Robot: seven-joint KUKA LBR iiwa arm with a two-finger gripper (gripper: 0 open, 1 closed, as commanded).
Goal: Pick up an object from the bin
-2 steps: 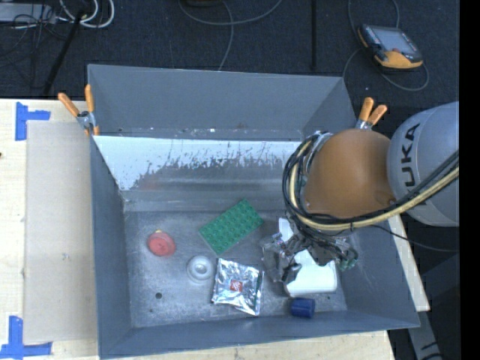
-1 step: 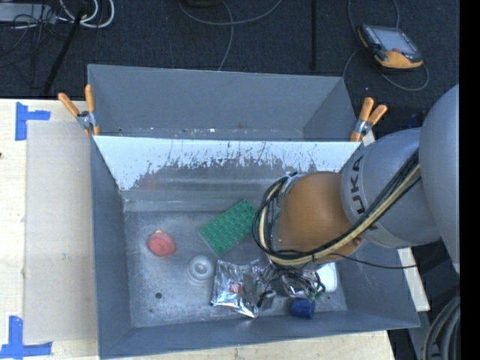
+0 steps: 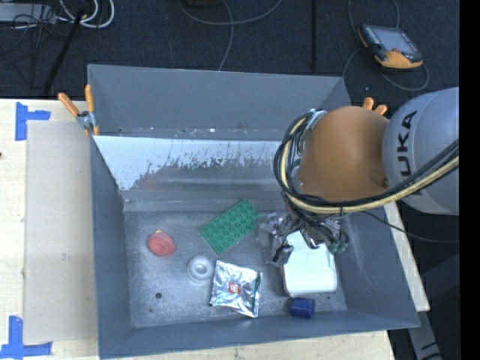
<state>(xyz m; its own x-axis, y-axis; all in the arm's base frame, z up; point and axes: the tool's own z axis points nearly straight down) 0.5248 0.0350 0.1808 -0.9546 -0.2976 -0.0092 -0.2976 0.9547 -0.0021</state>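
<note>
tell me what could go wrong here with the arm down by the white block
1. The gripper is at the upper left corner of the white block, not over its middle. It may only shove the block toward the blue piece and the bin wall.
2. The green studded plate lies close beside the gripper and could get knocked or dragged along.

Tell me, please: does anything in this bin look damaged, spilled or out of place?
Nothing is spilled or broken. Only the silver foil packet near the front wall looks crumpled, and the green studded plate lies at a slant to the walls of the bin.
</note>
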